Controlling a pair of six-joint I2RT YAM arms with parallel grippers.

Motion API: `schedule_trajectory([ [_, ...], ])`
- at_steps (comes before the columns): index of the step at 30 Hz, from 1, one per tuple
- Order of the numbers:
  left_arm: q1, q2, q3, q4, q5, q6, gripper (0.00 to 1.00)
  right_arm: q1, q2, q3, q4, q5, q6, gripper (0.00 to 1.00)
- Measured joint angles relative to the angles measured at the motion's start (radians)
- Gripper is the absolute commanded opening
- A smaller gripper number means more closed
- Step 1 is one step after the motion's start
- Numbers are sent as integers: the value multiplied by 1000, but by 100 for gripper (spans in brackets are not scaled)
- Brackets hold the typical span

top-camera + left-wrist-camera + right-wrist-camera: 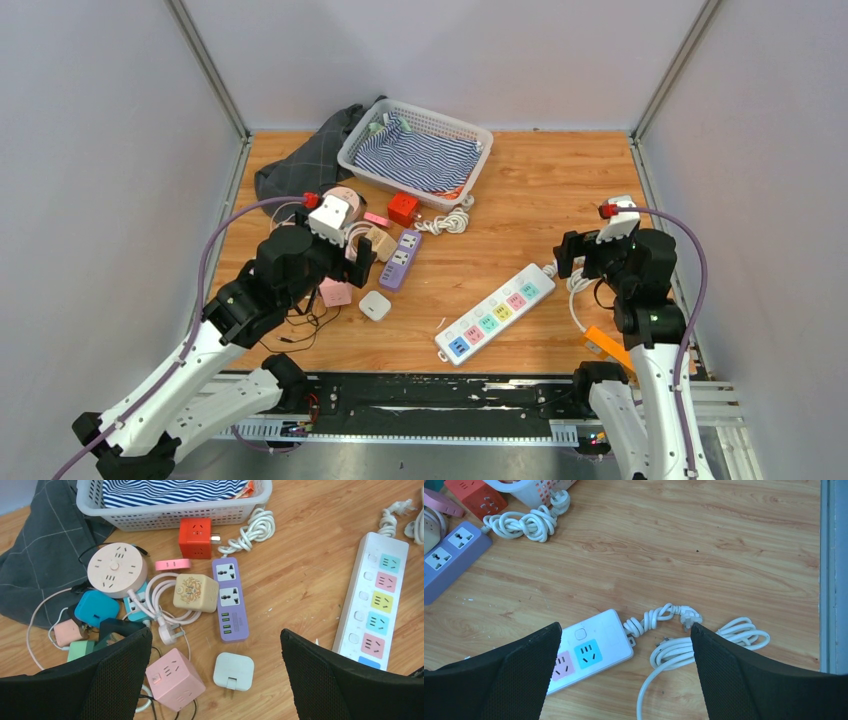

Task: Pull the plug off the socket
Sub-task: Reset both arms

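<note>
Looking down from the top camera, both arms are parked over the wooden table (540, 210) with nothing in either claw. The left gripper (362, 258) hangs over a messy pile of adapters on the left side, jaws spread wide and empty. In its wrist view the left gripper (215, 639) frames a pink cube (175, 680) and a white adapter (233, 671) down low. Further up are a purple strip (230, 600), a cream cube (196, 592), a round pink socket (117, 570) and a red cube (195, 537). As for the task, my best candidate is a white plug (132, 598) lying on the wood below a light-blue strip (138, 591) wedged between the round pink socket and the cream cube, with white cord looped around it. It isn't actually seated in a socket. The right gripper (566, 252) is also wide open and empty, hovering above the far end of the long white power strip (495, 312) with the coloured outlets. From the right wrist view, the right gripper (624, 630) looks down on that strip's end (589, 647), and its own knotted cord and loose plug (689, 616) lie flat on the wood just beside it. None of the coloured outlets I can see has anything plugged in. At the back there's a white basket (470, 130) holding a striped cloth (415, 160), with a dark grey cloth (300, 165) bunched up against its left side.
</note>
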Motion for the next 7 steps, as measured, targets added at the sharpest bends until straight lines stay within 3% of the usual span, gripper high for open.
schedule_trajectory([
  [7, 6, 0, 0, 0, 7, 0, 100, 0, -1, 0, 0, 0, 0, 100],
])
